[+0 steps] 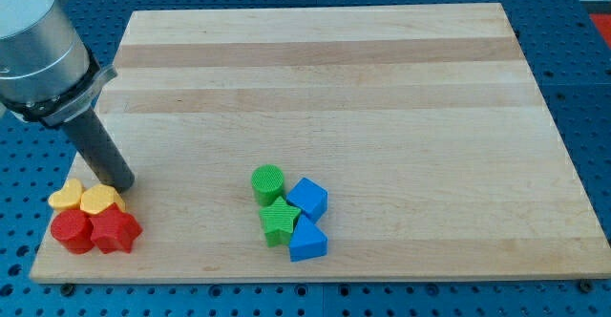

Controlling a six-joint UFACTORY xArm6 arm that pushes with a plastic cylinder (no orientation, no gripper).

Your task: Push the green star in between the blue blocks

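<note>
The green star (279, 220) lies low in the middle of the wooden board, touching both blue blocks. The blue cube (308, 200) is at its upper right and the blue triangle (307, 242) at its lower right. A green cylinder (268, 182) stands just above the star. My tip (121, 185) is far to the view's left, right at the top edge of a yellow hexagon (101, 200), well away from the star.
A yellow heart (66, 197), a red cylinder (72, 231) and a red star (115, 230) cluster at the board's bottom-left corner (43, 264). The board rests on a blue perforated table (587, 116).
</note>
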